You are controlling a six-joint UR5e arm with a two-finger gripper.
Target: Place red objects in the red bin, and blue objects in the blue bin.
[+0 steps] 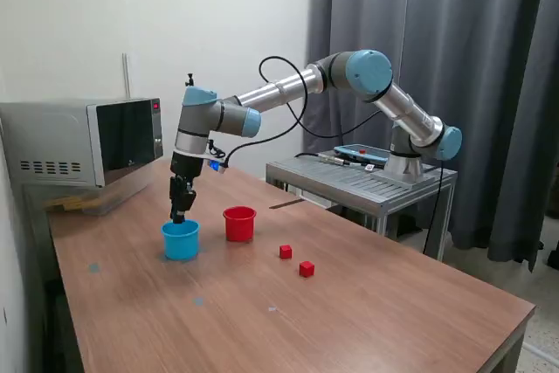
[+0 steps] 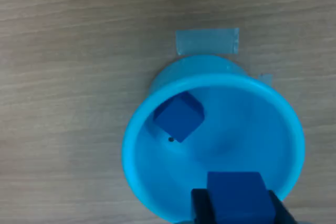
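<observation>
Closest to the wrist camera, a dark blue cube (image 2: 235, 192) sits pinched between the black fingers (image 2: 202, 206) of the gripper (image 2: 236, 208), which is closed on its sides and holds it over the open mouth of the blue bin (image 2: 134, 150); it looks held there so that a release would drop it straight inside. Another dark blue cube (image 2: 178, 117) already lies tilted on the bin's floor, against the inner wall. Both cubes are sharp-edged, matte and far darker than the glossy light blue cup around them. A strip of pale tape (image 2: 206, 41) is stuck on the wooden surface (image 2: 73, 51) just beside the cup, probably marking its spot. From the exterior view, the arm reaches down with the gripper (image 1: 179, 212) just above the blue bin (image 1: 181, 242), the held cube too small to make out. Near it, toward the exterior view's right, stands the red bin (image 1: 239, 224), a small tapered cup with a rim. Two red cubes (image 1: 286, 252) (image 1: 307, 269) rest on the surface (image 1: 367, 303) further right, apart from each other and from both bins, so by my judgement the red half of the sorting remains undone. A microwave (image 1: 83, 141) sits at the back.
</observation>
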